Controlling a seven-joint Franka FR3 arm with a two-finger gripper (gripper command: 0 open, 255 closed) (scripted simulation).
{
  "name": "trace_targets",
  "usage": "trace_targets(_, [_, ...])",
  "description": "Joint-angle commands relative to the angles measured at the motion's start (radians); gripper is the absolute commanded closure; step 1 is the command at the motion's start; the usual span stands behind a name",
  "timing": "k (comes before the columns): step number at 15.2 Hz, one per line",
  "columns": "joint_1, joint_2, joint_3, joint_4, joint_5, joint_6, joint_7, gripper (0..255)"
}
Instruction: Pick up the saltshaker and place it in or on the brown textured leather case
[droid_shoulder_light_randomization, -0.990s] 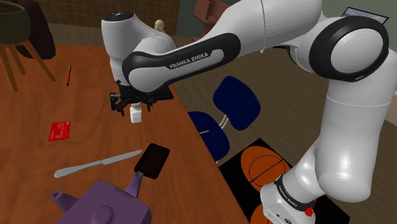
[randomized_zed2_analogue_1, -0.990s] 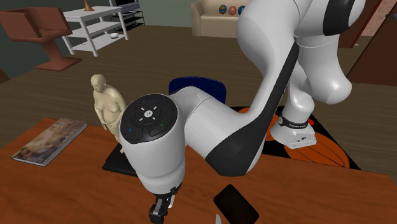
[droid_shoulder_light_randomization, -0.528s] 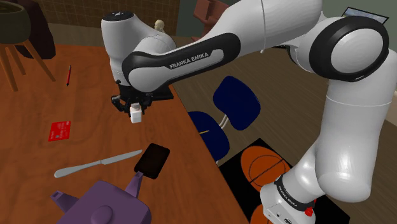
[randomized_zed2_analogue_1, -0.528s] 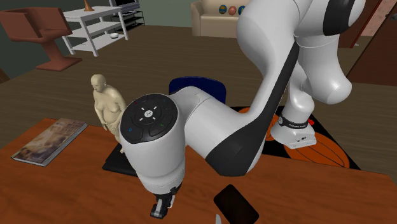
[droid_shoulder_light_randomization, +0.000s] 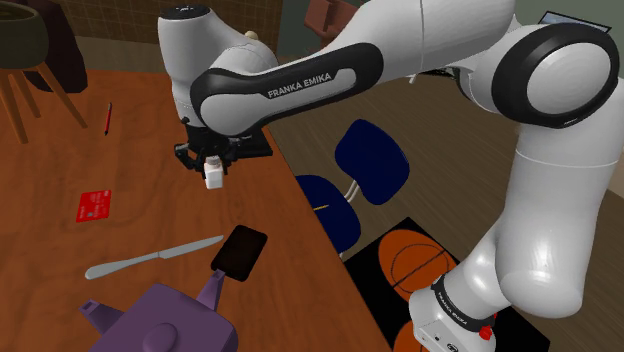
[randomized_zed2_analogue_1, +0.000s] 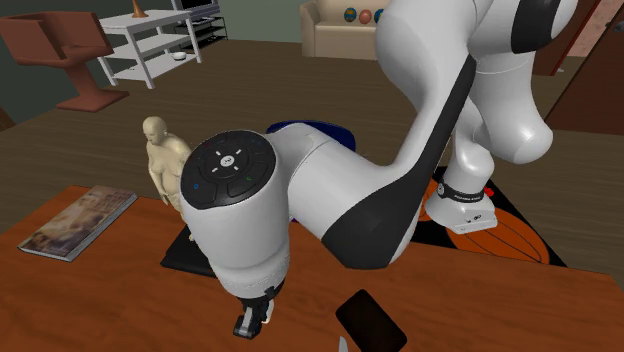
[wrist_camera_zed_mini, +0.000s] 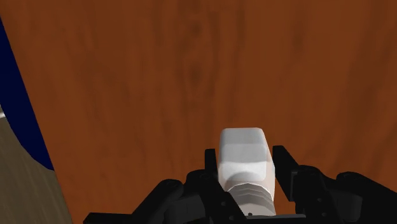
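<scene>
While the gripper (droid_shoulder_light_randomization: 211, 166) is clamping the white saltshaker (droid_shoulder_light_randomization: 213, 179) between its partly closed fingers, it is hanging over the wooden table (droid_shoulder_light_randomization: 140, 215) — the dark case (droid_shoulder_light_randomization: 240, 251) is lying at 5 o'clock in the shoulder view, well apart.

Probably a living room: sofa (randomized_zed2_analogue_1: 345, 35), shelves (randomized_zed2_analogue_1: 165, 45), table (randomized_zed2_analogue_1: 110, 295).

Wooden table (droid_shoulder_light_randomization: 140, 215): knife (droid_shoulder_light_randomization: 150, 258), red card (droid_shoulder_light_randomization: 94, 205), pen (droid_shoulder_light_randomization: 108, 117), dark case (droid_shoulder_light_randomization: 240, 251).
</scene>
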Motion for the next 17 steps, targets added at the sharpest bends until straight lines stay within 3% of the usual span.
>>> trace_targets(1, [0.000,-0.011,0.004,0.009,0.006,-0.020,-0.004,255])
trace_targets(14, [-0.001,-0.062,0.019,0.103,0.040,-0.157,-0.040,255])
trace_targets(17, [-0.003,-0.158,0.042,-0.027,0.071,-0.122,-0.006,255])
